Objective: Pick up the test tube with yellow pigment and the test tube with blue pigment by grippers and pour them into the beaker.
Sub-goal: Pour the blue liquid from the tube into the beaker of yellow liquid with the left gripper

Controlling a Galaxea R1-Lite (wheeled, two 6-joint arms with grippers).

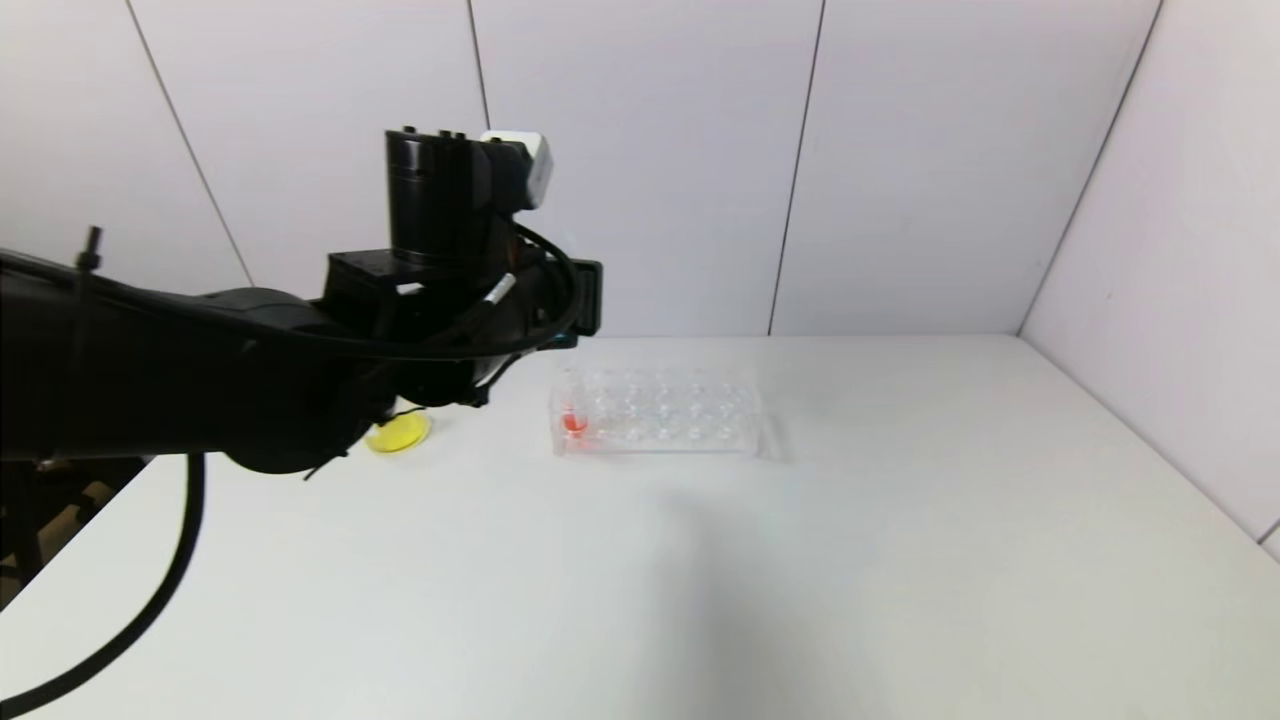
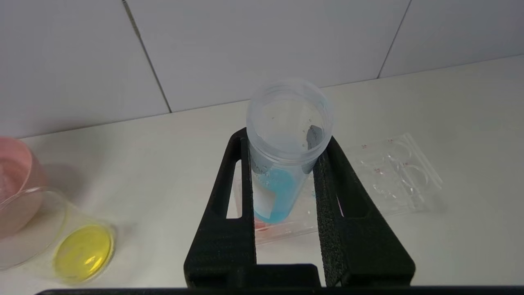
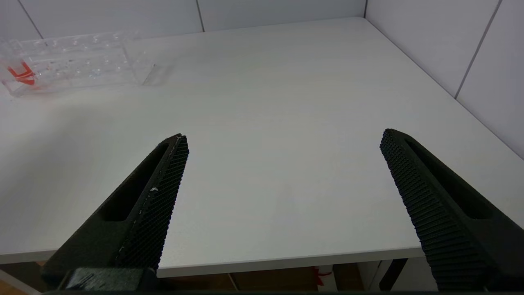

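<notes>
My left gripper (image 2: 286, 140) is shut on the test tube with blue pigment (image 2: 272, 192) and holds it upright, open mouth up, above the end of the clear tube rack (image 2: 393, 172). The beaker (image 2: 45, 217) stands on the table to one side of it, apart from the tube, with yellow liquid (image 2: 84, 253) at its bottom. That liquid also shows in the head view (image 1: 398, 433), just beside my left arm (image 1: 440, 290). The test tube with yellow pigment is out of view. My right gripper (image 3: 282, 141) is open and empty over the table's front edge.
The rack (image 1: 655, 415) stands at the back middle of the white table, with a red-pigment tube (image 1: 573, 420) at its left end. A pink bowl (image 2: 14, 172) stands right behind the beaker. Walls close off the table's back and right.
</notes>
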